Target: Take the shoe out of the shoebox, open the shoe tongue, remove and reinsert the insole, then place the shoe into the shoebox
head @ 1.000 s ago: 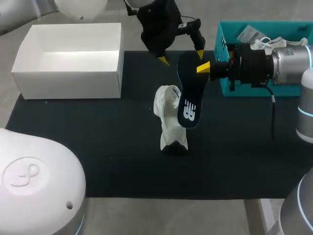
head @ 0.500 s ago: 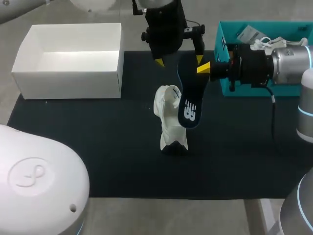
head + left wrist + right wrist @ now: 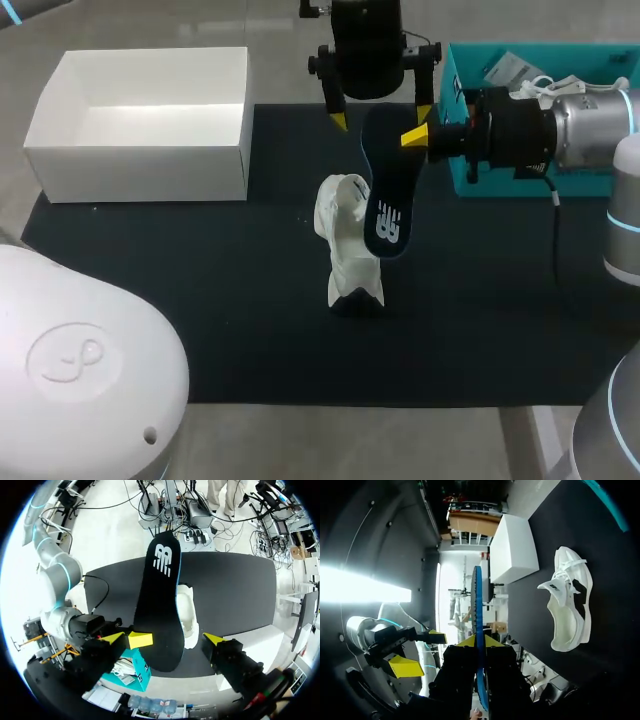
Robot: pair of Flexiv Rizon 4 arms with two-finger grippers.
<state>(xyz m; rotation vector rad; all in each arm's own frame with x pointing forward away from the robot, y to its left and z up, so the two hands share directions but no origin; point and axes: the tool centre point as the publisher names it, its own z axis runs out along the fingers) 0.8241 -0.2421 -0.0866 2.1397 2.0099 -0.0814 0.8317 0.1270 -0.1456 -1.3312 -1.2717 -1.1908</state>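
White shoe [image 3: 350,245] on dark tabletop [image 3: 200,320]; insole [image 3: 385,190] above it, clamped by right jaws, open left jaws straddling its far end. Shoebox [image 3: 150,120] left of shoe, teal bin [image 3: 470,110] right.

The insole [image 3: 385,190] is presenting a smooth, matt dark top face (foam-like, as far as visible) with a white printed mark. The shoe [image 3: 345,250] is showing soft white fabric with a slightly creased surface. The shoebox [image 3: 145,165] is appearing as matt white card. The mat [image 3: 200,300] beneath is reading as dull black cloth
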